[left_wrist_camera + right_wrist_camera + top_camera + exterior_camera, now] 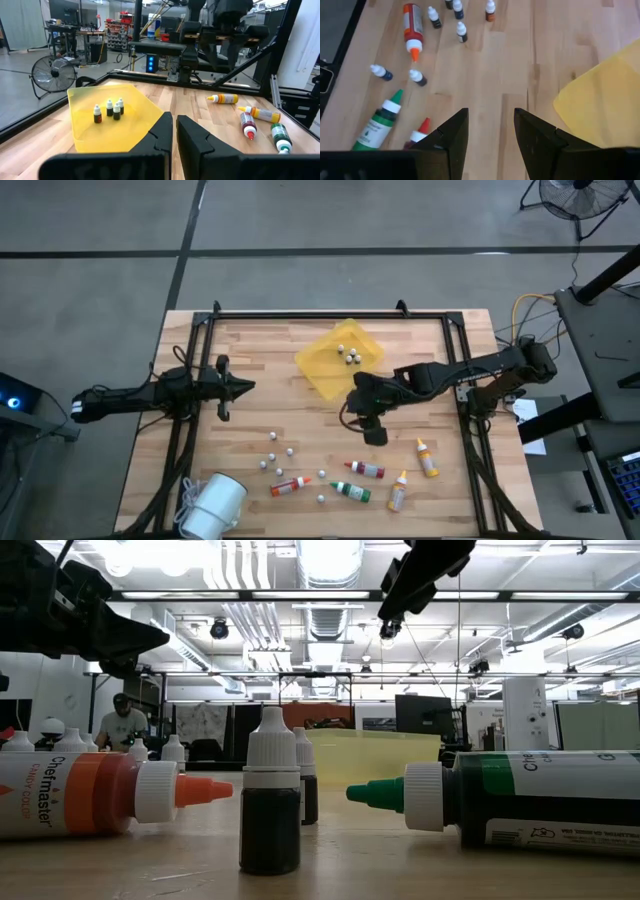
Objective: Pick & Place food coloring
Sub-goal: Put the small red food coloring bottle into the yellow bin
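The wooden surface (pixel 250 415) carries a yellow tray (pixel 322 363) near its far middle with four small white-capped bottles (pixel 351 355) standing in it, and a white roll (pixel 213 506) at the near left corner. The food coloring (pixel 366 469) lies along the near edge, right of centre: orange, red, green and two yellow bottles on their sides, with more small white-capped bottles scattered to their left. The right gripper (pixel 374 430) hangs just beside the tray with its fingers (pixel 451 135) released and empty, while the left gripper (pixel 240 388) waits at the left side, fingers clenched on nothing.
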Action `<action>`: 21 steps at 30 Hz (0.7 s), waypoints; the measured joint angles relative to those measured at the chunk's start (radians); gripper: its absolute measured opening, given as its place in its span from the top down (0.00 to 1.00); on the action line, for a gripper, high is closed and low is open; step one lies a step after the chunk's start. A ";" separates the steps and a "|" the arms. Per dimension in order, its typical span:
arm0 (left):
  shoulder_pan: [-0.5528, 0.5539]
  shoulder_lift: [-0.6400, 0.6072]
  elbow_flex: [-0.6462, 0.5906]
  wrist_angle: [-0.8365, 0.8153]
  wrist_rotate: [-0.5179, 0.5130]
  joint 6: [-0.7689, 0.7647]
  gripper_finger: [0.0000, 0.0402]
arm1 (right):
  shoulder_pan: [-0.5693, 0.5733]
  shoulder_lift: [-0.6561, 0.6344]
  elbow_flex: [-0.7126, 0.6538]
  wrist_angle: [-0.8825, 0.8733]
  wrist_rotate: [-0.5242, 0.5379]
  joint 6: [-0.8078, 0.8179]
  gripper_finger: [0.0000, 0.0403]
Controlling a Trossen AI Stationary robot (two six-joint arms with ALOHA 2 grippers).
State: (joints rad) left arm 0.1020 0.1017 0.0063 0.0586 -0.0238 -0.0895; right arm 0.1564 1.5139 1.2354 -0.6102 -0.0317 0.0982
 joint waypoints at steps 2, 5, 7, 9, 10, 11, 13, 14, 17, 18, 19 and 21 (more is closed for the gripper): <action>0.000 0.000 0.000 0.000 0.000 0.000 1.00 | 0.012 0.000 0.000 0.000 0.001 0.000 0.63; 0.000 0.000 0.000 0.000 0.000 0.000 1.00 | 0.026 0.009 0.000 0.009 0.000 0.003 0.63; 0.000 0.000 0.000 0.000 0.000 0.000 1.00 | 0.032 0.009 0.000 0.016 0.000 0.005 0.63; 0.001 0.000 0.000 0.000 0.000 0.000 1.00 | 0.037 0.008 0.000 0.030 0.001 0.004 0.63; 0.001 0.000 0.000 0.000 0.000 0.000 1.00 | 0.040 0.008 0.000 0.034 0.001 0.004 0.63; 0.001 0.000 0.000 0.000 0.000 0.000 1.00 | 0.043 0.008 0.000 0.040 0.001 0.005 0.63; 0.001 0.000 0.000 0.000 0.000 0.000 1.00 | 0.048 0.008 0.000 0.057 0.001 0.005 0.63; 0.001 0.000 0.000 0.000 0.000 0.000 1.00 | 0.050 0.008 0.000 0.063 0.001 0.004 0.63; 0.001 0.000 0.000 0.000 0.000 0.000 1.00 | 0.055 0.008 0.001 0.086 0.001 0.004 0.62; 0.001 0.000 0.000 0.000 0.000 0.000 1.00 | 0.055 0.008 0.007 0.090 0.001 0.004 0.62; 0.001 0.000 0.000 0.000 0.000 0.000 1.00 | 0.056 0.009 0.017 0.093 0.001 0.004 0.62; 0.001 0.000 0.000 0.000 0.000 0.000 1.00 | 0.056 0.009 0.044 0.101 0.001 0.003 0.62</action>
State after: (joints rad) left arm 0.1028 0.1017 0.0063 0.0582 -0.0238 -0.0895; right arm 0.2123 1.5229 1.2797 -0.5087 -0.0311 0.1017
